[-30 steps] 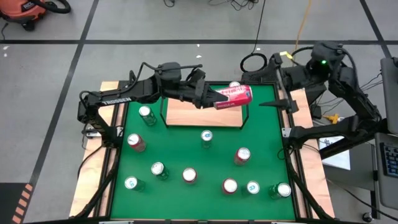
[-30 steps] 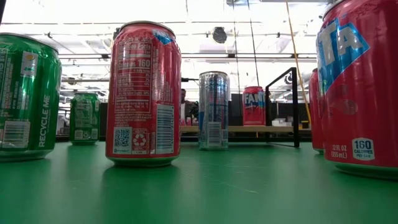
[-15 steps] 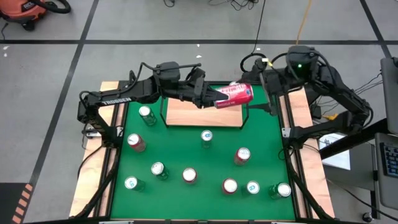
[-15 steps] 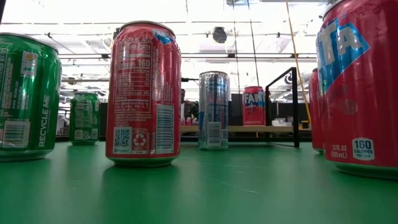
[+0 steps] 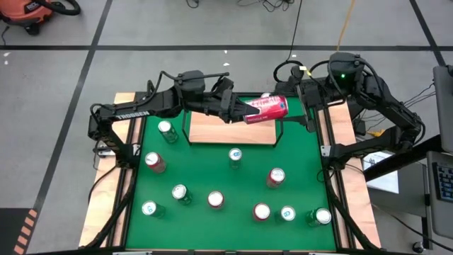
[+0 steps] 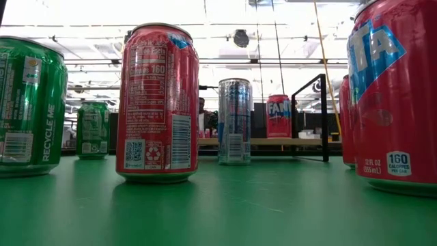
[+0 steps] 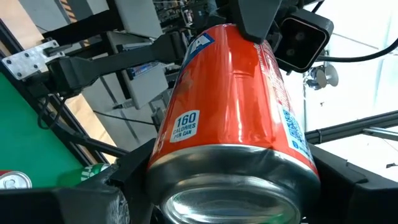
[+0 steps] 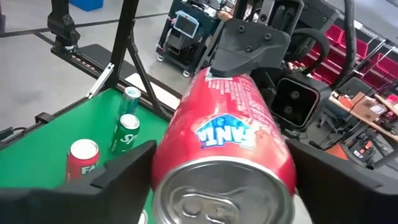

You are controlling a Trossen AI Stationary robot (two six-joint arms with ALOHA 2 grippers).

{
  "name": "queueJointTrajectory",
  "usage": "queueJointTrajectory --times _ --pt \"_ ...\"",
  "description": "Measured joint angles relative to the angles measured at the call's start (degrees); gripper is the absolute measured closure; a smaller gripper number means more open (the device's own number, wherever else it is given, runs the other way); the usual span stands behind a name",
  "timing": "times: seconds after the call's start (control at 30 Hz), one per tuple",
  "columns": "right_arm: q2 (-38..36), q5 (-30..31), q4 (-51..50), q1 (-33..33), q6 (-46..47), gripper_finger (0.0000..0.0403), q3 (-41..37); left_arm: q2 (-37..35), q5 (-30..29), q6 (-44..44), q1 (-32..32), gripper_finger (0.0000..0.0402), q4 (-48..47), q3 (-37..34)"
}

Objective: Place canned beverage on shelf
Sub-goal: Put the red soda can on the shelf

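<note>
The red can [image 5: 267, 109] reads "FANTA" in the right wrist view [image 8: 225, 137] and "160 CALORIES PER CAN" in the left wrist view [image 7: 230, 130]. It lies on its side in the air above the shelf's [image 5: 212, 131] right far corner, held between both arms. The left gripper [image 5: 241, 112] reaches in from the left, its arm stretched high above the far part of the tabletop [image 5: 212, 170], fingers clamped on the can's base end. The right gripper [image 5: 301, 106] comes in from the right, its arm folded back over the right rail; its fingers [image 8: 124, 171] sit either side of the can's top end, but I cannot tell whether they press on it. The high view shows eleven more cans upright: one behind the held can, ten on the green tabletop. The low view shows none of the handover but does show labels: a green can [image 6: 31, 106] saying "RECYCLE ME", a red can's nutrition panel [image 6: 158, 102], a silver can [image 6: 235, 121], and another Fanta can [image 6: 278, 116] standing on the shelf.
</note>
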Motion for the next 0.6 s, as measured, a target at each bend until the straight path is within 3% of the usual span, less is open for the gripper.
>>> queueJointTrajectory --times 0.13,0.3,0.6 --pt "0.0 0.2 -0.8 0.6 0.0 0.0115 0.0 0.1 0.0 0.0 0.0 0.0114 -0.1 0.0" --pt "-0.3 0.4 -1.0 1.1 0.5 0.0107 0.0 0.1 -2.2 0.4 -0.5 0.0104 0.0 0.0" --pt "-1.5 1.3 -2.5 1.1 8.2 0.0113 -0.1 0.1 -11.1 9.6 -1.7 0.0018 0.9 0.1"
